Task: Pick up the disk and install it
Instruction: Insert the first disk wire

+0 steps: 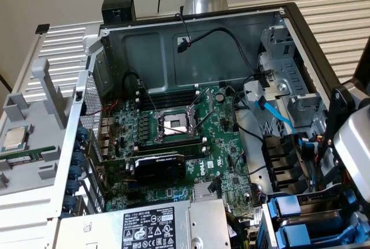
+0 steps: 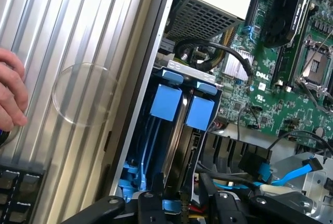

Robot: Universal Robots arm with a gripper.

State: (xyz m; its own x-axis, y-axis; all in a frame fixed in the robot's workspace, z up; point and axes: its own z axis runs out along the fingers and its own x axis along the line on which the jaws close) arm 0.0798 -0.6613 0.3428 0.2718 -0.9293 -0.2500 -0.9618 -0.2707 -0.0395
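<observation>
The disk (image 2: 176,146) stands on edge in its blue carrier inside the case's drive bay (image 2: 179,70), right at the hand (image 2: 184,211). The pick-up looks done and installation well along. I cannot tell whether the hand is grasping the disk or has released it, nor whether the disk is fully seated.

- Case wall (image 1: 150,52): matt grey sheet metal.
- Motherboard (image 1: 225,145): glossy green circuit board.
- Disk carriers (image 2: 166,102): smooth blue plastic.
- Worktop (image 2: 78,26): ribbed, brushed metal, pale sheen.
</observation>
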